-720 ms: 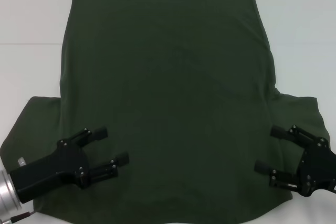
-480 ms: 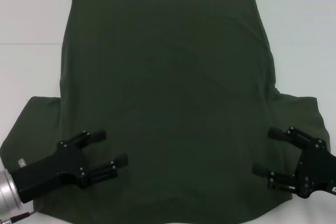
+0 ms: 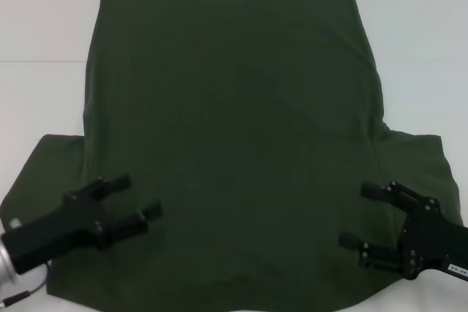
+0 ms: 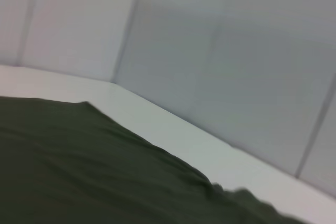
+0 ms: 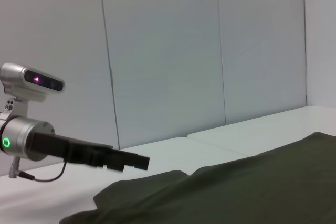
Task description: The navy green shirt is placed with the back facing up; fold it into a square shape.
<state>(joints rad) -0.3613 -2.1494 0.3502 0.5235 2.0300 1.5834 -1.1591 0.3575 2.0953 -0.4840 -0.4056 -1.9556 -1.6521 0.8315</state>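
Observation:
The navy green shirt lies flat on the white table, plain back up, hem at the far side, sleeves spread at the near left and right. My left gripper is open and empty above the shirt's near left part, beside the left sleeve. My right gripper is open and empty above the near right part, beside the right sleeve. The shirt also shows in the left wrist view and in the right wrist view. The left gripper shows far off in the right wrist view.
The white table shows around the shirt on the far left and far right. Pale wall panels stand behind the table in both wrist views.
The left gripper has moved to the left, the right one slightly inward. Both stay open. The shirt has not moved.

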